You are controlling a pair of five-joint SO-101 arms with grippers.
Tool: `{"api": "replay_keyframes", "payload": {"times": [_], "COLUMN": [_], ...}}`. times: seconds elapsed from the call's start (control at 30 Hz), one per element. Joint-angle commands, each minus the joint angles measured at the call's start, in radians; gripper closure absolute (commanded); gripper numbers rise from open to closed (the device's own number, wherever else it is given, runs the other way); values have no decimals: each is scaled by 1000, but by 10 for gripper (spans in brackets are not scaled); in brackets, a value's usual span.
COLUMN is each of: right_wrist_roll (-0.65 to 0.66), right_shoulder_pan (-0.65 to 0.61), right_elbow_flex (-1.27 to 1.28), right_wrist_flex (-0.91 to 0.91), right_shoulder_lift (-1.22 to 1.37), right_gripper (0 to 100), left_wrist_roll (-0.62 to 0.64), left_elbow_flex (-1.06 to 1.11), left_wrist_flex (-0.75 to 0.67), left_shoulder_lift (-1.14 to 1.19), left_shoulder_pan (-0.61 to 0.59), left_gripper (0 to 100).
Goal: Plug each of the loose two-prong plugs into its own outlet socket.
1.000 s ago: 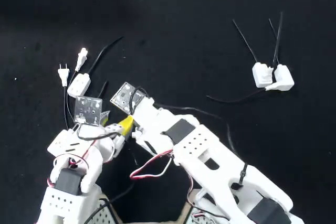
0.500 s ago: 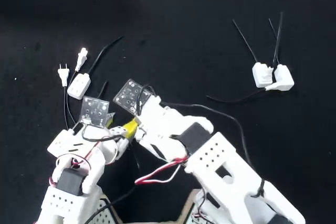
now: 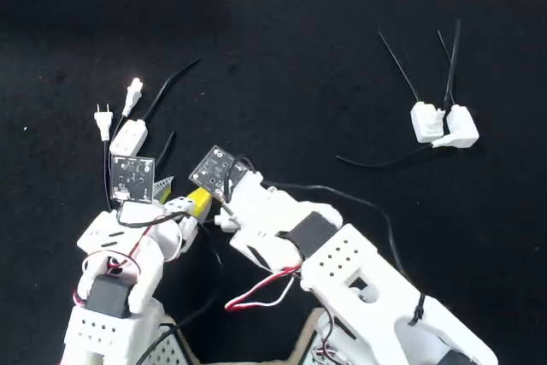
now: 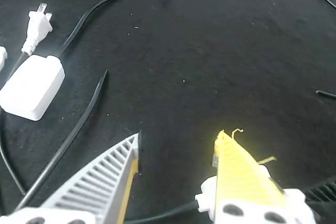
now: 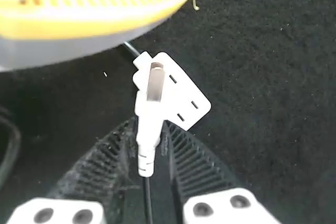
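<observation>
The right gripper (image 5: 148,128) is closed tightly on a white plug (image 5: 147,109). The plug is held up in front of a white socket (image 5: 185,103) on the black table (image 3: 299,57). The left gripper (image 4: 176,139) is close beside it, partly open and empty.

No readable text, label, number or sign anywhere.

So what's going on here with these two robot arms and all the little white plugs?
The right gripper is shut on a white plug, holding it up in front of a small socket block; its prongs are not in. The left gripper hovers open and empty close by. A loose plug, a second loose plug and a white block lie on the black table ahead of the left arm.
</observation>
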Motion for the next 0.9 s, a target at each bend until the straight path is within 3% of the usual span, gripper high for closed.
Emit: {"api": "replay_keyframes", "payload": {"times": [0.0, 0.43, 0.87], "right_wrist_roll": [-3, 2, -8], "right_shoulder_pan": [-37, -54, -52], "right_elbow_flex": [-45, -231, -183], "right_wrist_flex": [-43, 147, 153], "right_shoulder_lift": [74, -24, -136], "right_gripper": [988, 988, 988], "left_wrist_roll": [17, -66, -66], "left_elbow_flex": [-70, -36, -36], "left_wrist_flex": [-5, -5, -5], "left_shoulder_lift": [-11, -9, -9], "left_shoulder_pan": [101, 117, 117], "left_gripper": [766, 766, 766]}}
